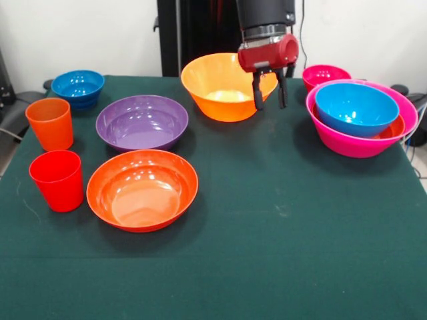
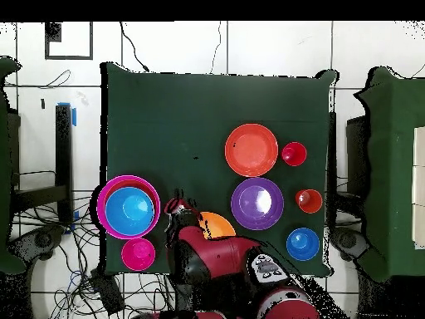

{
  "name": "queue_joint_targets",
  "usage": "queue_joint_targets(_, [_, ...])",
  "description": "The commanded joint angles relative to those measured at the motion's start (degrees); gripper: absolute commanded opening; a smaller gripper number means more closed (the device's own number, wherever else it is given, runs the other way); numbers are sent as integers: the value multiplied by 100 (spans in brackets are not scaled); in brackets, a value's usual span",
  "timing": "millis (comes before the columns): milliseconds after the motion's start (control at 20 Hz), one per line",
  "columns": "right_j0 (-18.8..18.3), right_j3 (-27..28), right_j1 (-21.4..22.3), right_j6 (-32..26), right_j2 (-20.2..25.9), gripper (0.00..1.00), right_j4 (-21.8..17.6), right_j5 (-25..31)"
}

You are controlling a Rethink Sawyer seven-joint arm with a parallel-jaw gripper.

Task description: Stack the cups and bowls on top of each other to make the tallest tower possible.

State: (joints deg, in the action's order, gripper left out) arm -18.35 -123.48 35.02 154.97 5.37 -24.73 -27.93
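My gripper (image 1: 270,105) (image 2: 176,206) hangs open and empty above the table, in front of the yellow-orange bowl (image 1: 220,87) (image 2: 219,224) and left of the tower. The tower is a large pink bowl (image 1: 360,141) (image 2: 103,208) holding a shallow red-orange bowl (image 1: 393,130) and a blue bowl (image 1: 355,107) (image 2: 129,209). Standing separately are a small pink-red bowl (image 1: 325,75) (image 2: 138,253), a purple bowl (image 1: 141,122) (image 2: 256,203), a red-orange bowl (image 1: 142,189) (image 2: 251,149), a blue bowl (image 1: 78,87) (image 2: 303,242), an orange cup (image 1: 50,123) (image 2: 309,200) and a red cup (image 1: 57,180) (image 2: 294,154).
Everything stands on a dark green tablecloth (image 1: 280,220) (image 2: 183,125). In the overhead view the arm (image 2: 216,257) covers part of the yellow-orange bowl. Cables and furniture lie off the table's sides.
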Motion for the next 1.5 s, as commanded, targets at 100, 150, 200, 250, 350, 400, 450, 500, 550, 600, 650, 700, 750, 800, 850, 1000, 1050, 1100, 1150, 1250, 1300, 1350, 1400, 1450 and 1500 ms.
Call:
queue_joint_targets(100, [51,446,-321,109,98,100,-303,-45])
queue_joint_targets(150, [48,432,-315,117,94,100,-323,-37])
queue_joint_targets(200, [25,420,-284,126,106,100,-347,-10])
queue_joint_targets(250, [15,408,-271,134,107,100,-370,5])
queue_joint_targets(350, [6,359,-221,152,104,100,-404,39])
queue_joint_targets(400, [6,321,-185,162,101,100,-416,59])
queue_joint_targets(450, [-11,216,-30,181,126,100,-433,177])
queue_joint_targets(500, [-67,133,136,195,176,100,-463,314])
queue_joint_targets(550, [-129,-18,405,211,249,100,-467,534])
queue_joint_targets(600, [-190,-170,675,226,322,100,-472,754])
queue_joint_targets(650, [-241,-327,946,221,390,100,-422,1009])
queue_joint_targets(700, [-292,-485,1217,216,457,100,-373,1263])
queue_joint_targets(750, [-331,-600,1409,181,490,100,-277,1521])
queue_joint_targets(800, [-370,-716,1602,146,524,100,-182,1780])
queue_joint_targets(850, [-320,-737,1620,126,418,100,-115,1859])
queue_joint_targets(1000, [-183,-728,1577,101,108,100,-32,1947])
queue_joint_targets(1050, [-109,-685,1516,125,10,100,-11,1944])
queue_joint_targets(1100, [-35,-643,1455,150,-88,100,11,1941])
queue_joint_targets(1150, [39,-600,1394,174,-187,100,33,1937])
queue_joint_targets(1250, [186,-516,1271,223,-383,100,76,1930])
queue_joint_targets(1300, [207,-482,1192,249,-427,100,85,1919])
queue_joint_targets(1350, [319,-386,980,278,-577,100,133,1824])
queue_joint_targets(1400, [462,-334,842,301,-734,100,178,1693])
queue_joint_targets(1450, [635,-225,612,326,-935,100,264,1515])
queue_joint_targets(1500, [690,-186,513,339,-1008,100,299,1436])
